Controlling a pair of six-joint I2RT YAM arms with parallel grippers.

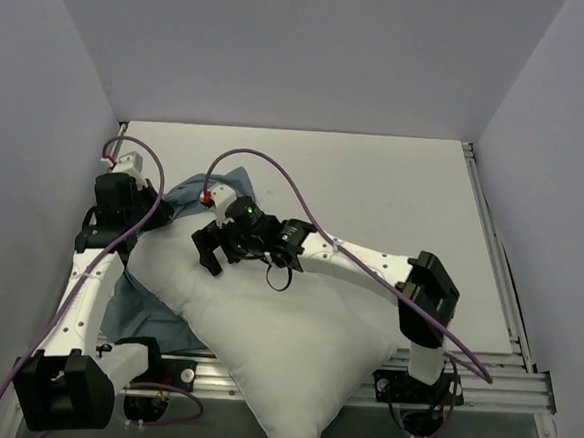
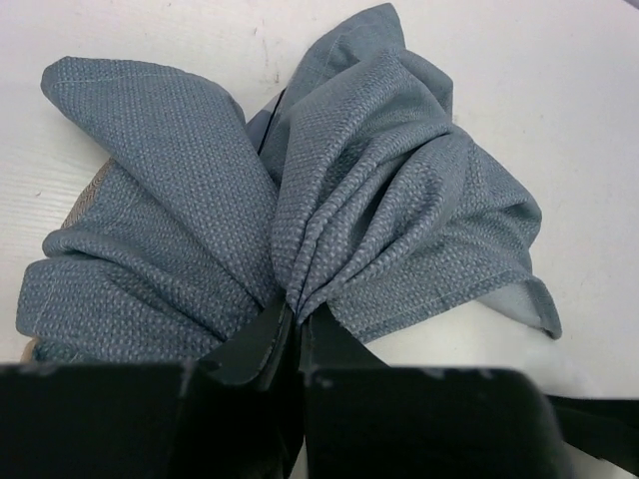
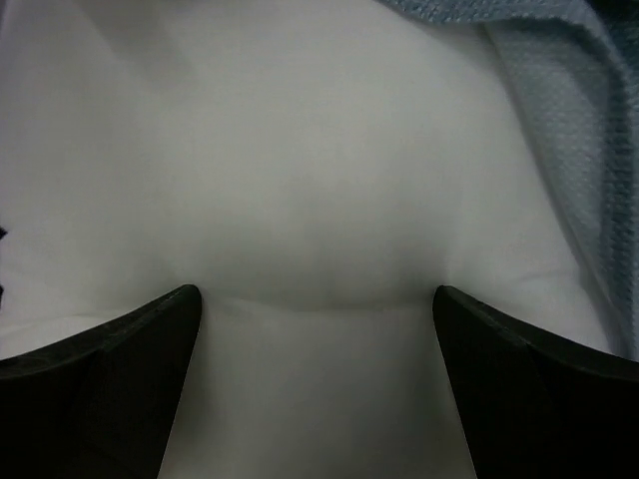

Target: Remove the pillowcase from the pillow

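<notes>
The white pillow [image 1: 284,334] lies across the near middle of the table, its near corner past the front edge. The blue pillowcase [image 1: 195,194] is bunched at its far left end, and more of it lies under the pillow's left side. My left gripper [image 2: 295,311] is shut on a gathered fold of the pillowcase [image 2: 329,210], whose beige lining peeks out at the left. My right gripper [image 3: 315,299] is open, its fingertips [image 3: 175,309] pressed into the pillow [image 3: 300,180]. It stands on the pillow's far end in the top view [image 1: 213,246]. Blue fabric [image 3: 569,110] shows at the upper right.
Grey walls [image 1: 49,112] close in the table on the left, back and right. An aluminium rail [image 1: 499,264] runs along the right edge and another along the front. Purple cables loop over both arms.
</notes>
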